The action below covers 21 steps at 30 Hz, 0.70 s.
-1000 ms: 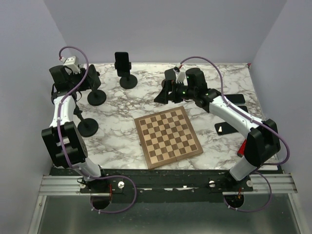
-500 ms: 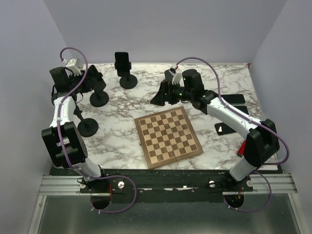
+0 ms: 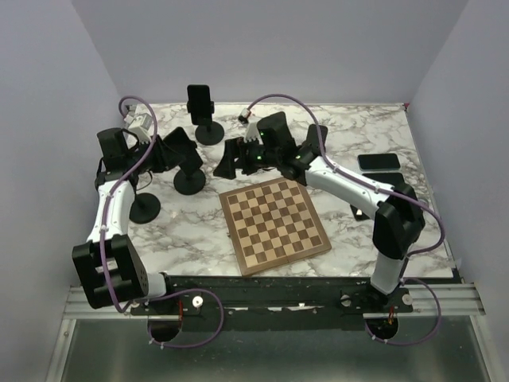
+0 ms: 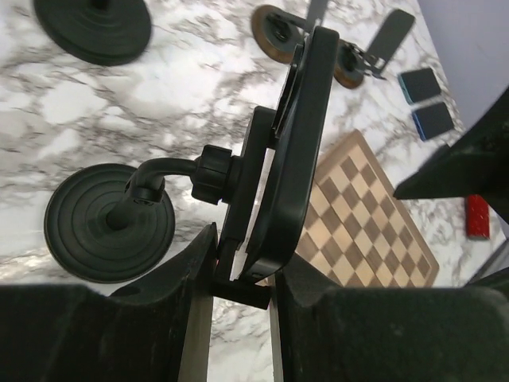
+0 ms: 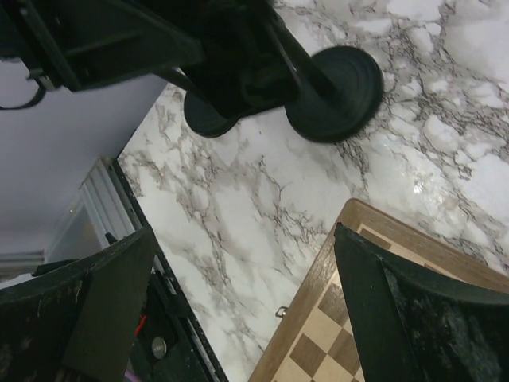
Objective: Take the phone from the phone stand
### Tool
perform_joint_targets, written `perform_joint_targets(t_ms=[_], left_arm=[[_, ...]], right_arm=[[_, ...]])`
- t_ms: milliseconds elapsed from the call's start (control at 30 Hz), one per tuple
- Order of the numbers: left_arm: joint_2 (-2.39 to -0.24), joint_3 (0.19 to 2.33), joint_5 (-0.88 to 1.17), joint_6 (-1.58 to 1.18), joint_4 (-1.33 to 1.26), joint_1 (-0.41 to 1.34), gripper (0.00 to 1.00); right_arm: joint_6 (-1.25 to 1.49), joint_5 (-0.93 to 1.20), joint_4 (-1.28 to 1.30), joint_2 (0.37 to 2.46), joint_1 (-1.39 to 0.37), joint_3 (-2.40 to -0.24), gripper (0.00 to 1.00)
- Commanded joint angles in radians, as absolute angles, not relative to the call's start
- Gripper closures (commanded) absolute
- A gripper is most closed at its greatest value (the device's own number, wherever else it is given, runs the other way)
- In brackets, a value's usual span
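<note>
Far left in the overhead view, a round black base sits on the marble table, partly behind the left arm. Just right of it, the left gripper is pinched onto the phone stand. Whether the stand's foot rests on the marble or hangs just above it cannot be told. The left wrist camera shows the two fingers closed on the foot of the cradle. The phone sits in that cradle, edge-on and tilted, with its lower end between them. Behind, toward the upper part of the frame, a second phone stands upright on another stand. Right of the held stand, the right gripper hovers near it without touching, jaws spread wide around nothing. Lower right of that lies a chessboard, flat. Near the right edge a loose phone lies flat.
</note>
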State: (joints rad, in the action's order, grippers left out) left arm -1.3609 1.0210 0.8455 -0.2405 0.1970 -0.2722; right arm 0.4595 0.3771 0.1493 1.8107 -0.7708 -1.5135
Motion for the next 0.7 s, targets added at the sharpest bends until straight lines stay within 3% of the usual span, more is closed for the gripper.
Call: perform_joint_targets(t_ms=[0,133,267,367,433,667], left_arm=[[-1.320,0.943,1.003,-0.275,0.150,-0.235,0.87],[-1.360,0.980,0.942,-0.175,0.263,-0.171,0.85],[-1.310,0.936,0.951,-0.222,0.179,-0.163,0.62],[-1.264,0.909,0.921,-0.240,0.152,-0.163,0.33],[-1.251,0.902,0.913,-0.259,0.151,-0.163,0.02],[-1.175,0.842,0.894,-0.374,0.104,-0.187,0.02]], right_arm=[[0.415,0.210,0.216,1.864,-0.849,-1.630,0.00],[0.383,0.037,0.271,1.927,-0.911,-1.741,0.00],[0.385,-0.091,0.303,1.967,-0.937,-1.826,0.00],[0.386,-0.071,0.270,1.953,-0.937,-1.821,0.00],[0.376,-0.051,0.264,1.948,-0.937,-1.825,0.00],[0.336,-0.008,0.287,1.953,-0.937,-1.856,0.00]])
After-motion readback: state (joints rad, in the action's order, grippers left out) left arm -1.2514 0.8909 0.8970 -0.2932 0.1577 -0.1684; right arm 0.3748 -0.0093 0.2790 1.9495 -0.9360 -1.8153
